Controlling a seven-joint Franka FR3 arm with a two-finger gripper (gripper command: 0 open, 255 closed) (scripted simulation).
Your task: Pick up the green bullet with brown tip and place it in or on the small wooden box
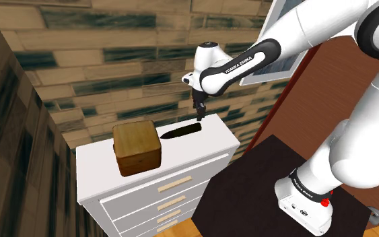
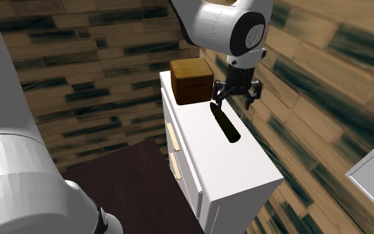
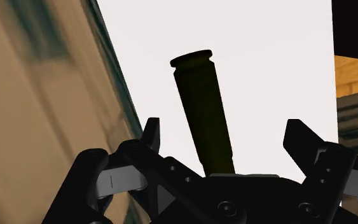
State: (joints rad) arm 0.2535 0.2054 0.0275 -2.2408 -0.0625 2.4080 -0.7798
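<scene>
Shoulder view: the white arm (image 1: 295, 34) reaches from its stand (image 1: 316, 195) toward the view's left, over a white chest of drawers (image 1: 201, 158) set against a plank wall (image 1: 114, 60); the claw (image 1: 198, 118) points down just above the end of the bullet (image 1: 181, 130) that lies toward the view's right; the bullet lies flat on the chest's top, reading almost black here, its tapered end aimed at the wooden box (image 1: 137, 149); the box stands on the same top, toward the view's left, near the bullet but apart from it.

Second exterior view: the chest of drawers (image 2: 245, 159) runs away from the camera, with pale handles (image 2: 173, 136) on its drawer fronts; the wooden box (image 2: 192, 81) sits at the far end; the bullet (image 2: 226, 125) lies lengthwise nearer the middle; the claw (image 2: 232, 101) hangs over it with its fingers (image 2: 216, 98) spread wide, holding nothing.

Wrist view: the bullet (image 3: 203, 108) shows dark olive green (I cannot tell the colour of its tip); it lies between the black fingers (image 3: 151, 133) of the claw (image 3: 223, 132) with white chest top showing on both sides, so neither touches it; its flat, rimmed end lies out past the fingertips, and its other end is hidden behind the claw's body.
</scene>
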